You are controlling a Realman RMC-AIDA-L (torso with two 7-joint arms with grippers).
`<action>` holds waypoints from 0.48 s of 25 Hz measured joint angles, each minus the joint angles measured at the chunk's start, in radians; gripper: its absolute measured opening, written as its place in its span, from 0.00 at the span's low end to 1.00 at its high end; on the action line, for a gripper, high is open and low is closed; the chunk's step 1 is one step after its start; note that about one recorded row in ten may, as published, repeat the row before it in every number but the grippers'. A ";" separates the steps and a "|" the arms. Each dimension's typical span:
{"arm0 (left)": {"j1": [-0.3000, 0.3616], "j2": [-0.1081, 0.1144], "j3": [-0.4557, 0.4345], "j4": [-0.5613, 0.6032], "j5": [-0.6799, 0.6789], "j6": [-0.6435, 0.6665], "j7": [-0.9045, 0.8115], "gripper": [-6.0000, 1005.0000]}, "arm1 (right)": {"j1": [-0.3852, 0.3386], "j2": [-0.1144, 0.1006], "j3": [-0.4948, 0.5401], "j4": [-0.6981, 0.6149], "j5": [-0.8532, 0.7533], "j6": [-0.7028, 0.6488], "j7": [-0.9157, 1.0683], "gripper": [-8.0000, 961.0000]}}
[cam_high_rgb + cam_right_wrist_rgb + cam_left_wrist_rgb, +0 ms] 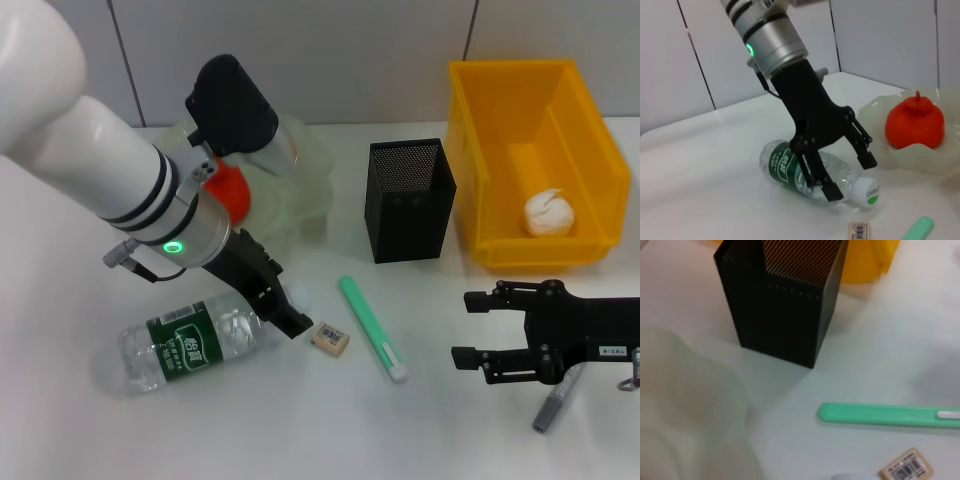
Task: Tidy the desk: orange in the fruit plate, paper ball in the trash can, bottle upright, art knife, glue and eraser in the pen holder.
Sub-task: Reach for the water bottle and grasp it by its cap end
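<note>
- While the bottle (pixel 195 343) lies on its side at the near left of the white table (pixel 420 420), the left gripper (pixel 283 312) is down over its cap end, fingers spread wide on either side of the neck; the right wrist view shows the two fingertips (pixel 832 192) apart and gripping nothing, with the white-and-green cap (pixel 867 190) just past them.
- The orange (pixel 230 192) sits inside the fruit plate (pixel 305 190) at the far left, partly hidden behind the left arm in the head view and plainly seated in the bowl in the right wrist view.
- The paper ball (pixel 549 212) lies in the trash can (pixel 480 160) at the far right.
- The pen holder (pixel 408 200) stands upright between the fruit plate and the trash can; nothing can be made out inside it.
- The eraser (pixel 330 338) lies flat on the table just right of the left gripper, barcode label up.
- A mint-green stick-shaped item (pixel 372 327) lies on the table right of the eraser, well apart from the pen holder and angled toward the near right.
- The right gripper (pixel 475 332) hovers low at the near right, fingers open toward the left and empty.
- A grey pen-like object (pixel 555 404) lies on the table under the right gripper's body.
</note>
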 joint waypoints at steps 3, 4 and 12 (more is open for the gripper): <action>0.001 0.000 0.036 -0.032 0.009 -0.046 0.000 0.80 | 0.003 0.001 -0.001 0.000 0.000 0.001 0.000 0.83; 0.001 0.000 0.036 -0.032 0.009 -0.046 0.000 0.79 | 0.003 0.001 -0.001 0.000 0.000 0.001 0.000 0.83; 0.005 0.000 0.056 -0.039 0.015 -0.076 0.017 0.79 | 0.007 0.003 -0.001 0.000 0.000 0.004 0.007 0.83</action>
